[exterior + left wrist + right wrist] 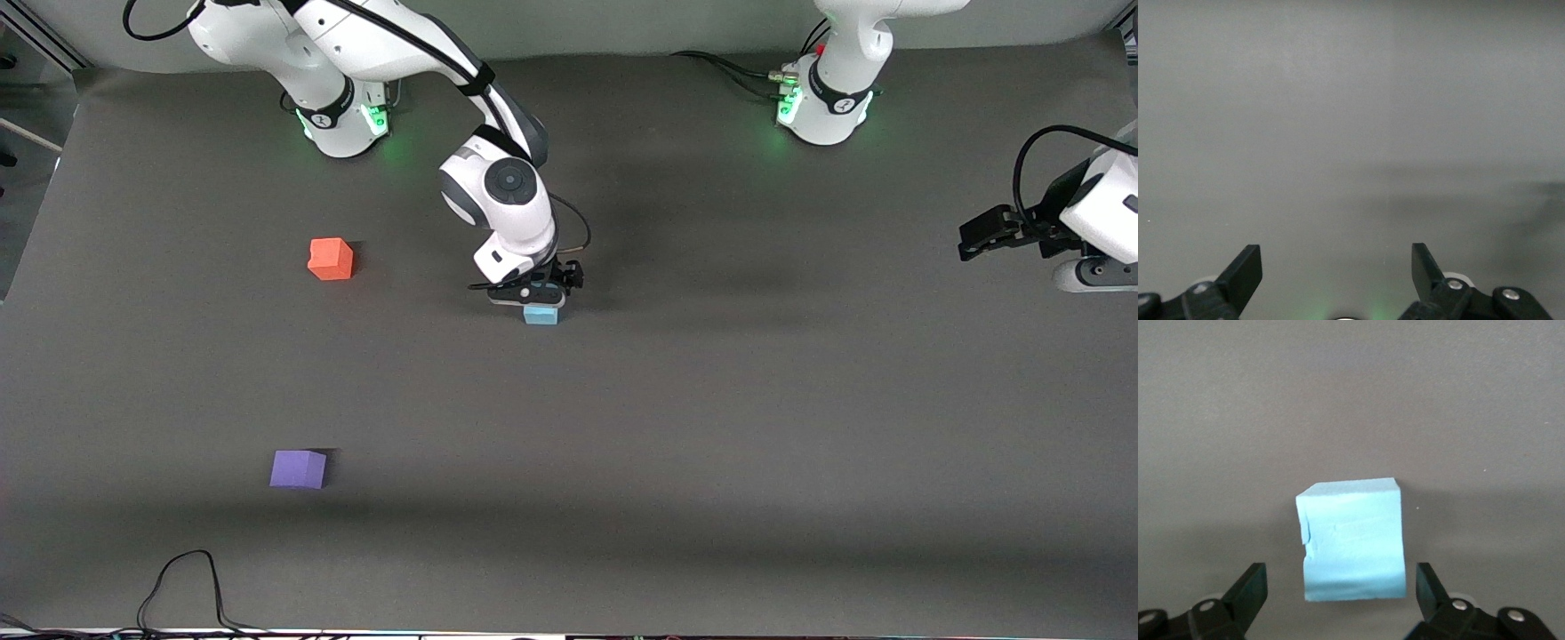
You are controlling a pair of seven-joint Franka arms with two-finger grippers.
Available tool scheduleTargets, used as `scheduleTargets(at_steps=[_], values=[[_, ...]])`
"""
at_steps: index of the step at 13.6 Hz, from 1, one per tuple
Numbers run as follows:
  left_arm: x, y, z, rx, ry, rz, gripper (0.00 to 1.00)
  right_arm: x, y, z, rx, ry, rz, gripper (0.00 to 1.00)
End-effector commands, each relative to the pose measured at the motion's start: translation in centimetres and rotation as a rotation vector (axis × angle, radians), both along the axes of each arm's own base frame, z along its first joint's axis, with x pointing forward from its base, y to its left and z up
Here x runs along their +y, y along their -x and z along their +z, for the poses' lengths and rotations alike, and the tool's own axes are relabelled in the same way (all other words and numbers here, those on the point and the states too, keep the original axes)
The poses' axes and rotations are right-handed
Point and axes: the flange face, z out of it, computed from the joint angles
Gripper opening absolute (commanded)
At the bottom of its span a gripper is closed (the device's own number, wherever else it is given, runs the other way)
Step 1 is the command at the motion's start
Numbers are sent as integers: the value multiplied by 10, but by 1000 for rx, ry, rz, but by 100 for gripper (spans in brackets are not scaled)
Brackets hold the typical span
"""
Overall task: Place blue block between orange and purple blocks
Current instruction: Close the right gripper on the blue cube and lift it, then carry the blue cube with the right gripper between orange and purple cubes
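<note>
The sky-blue block (540,315) lies on the grey table near its middle. My right gripper (533,293) is low over it and open. In the right wrist view the blue block (1351,540) sits between the two spread fingertips of the right gripper (1339,579), with a gap on each side. The orange block (331,259) lies toward the right arm's end of the table. The purple block (298,469) lies nearer to the front camera than the orange one. My left gripper (973,240) waits at the left arm's end, and the left wrist view shows it (1336,259) open and empty.
A black cable (191,587) loops on the table's edge nearest the front camera, close to the purple block. The two arm bases (342,120) (827,102) stand along the farthest edge. A wide stretch of bare table lies between the orange and purple blocks.
</note>
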Motion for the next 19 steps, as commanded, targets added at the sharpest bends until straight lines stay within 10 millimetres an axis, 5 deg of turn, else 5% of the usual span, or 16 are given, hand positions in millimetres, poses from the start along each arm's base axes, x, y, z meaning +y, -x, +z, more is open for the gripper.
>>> scheduleTargets(at_steps=[1,4,10,12,15,19], values=[[3,2,0,1,11,-26,100,-8,-4,-3,-39,25,-4,93],[0,2,0,1,2,-34,100,-8,-4,-5,-38,26,-4,87],[-3,1,-1,2,-3,-44,100,-8,-6,-3,-50,12,-6,49],[-2,1,-1,1,-3,-42,100,-15,-14,5,-59,16,-8,45],[-2,0,-2,1,-3,-41,100,-43,-37,53,-43,69,17,44],[-2,0,-1,-3,-3,-35,100,-121,-76,128,8,34,53,44]])
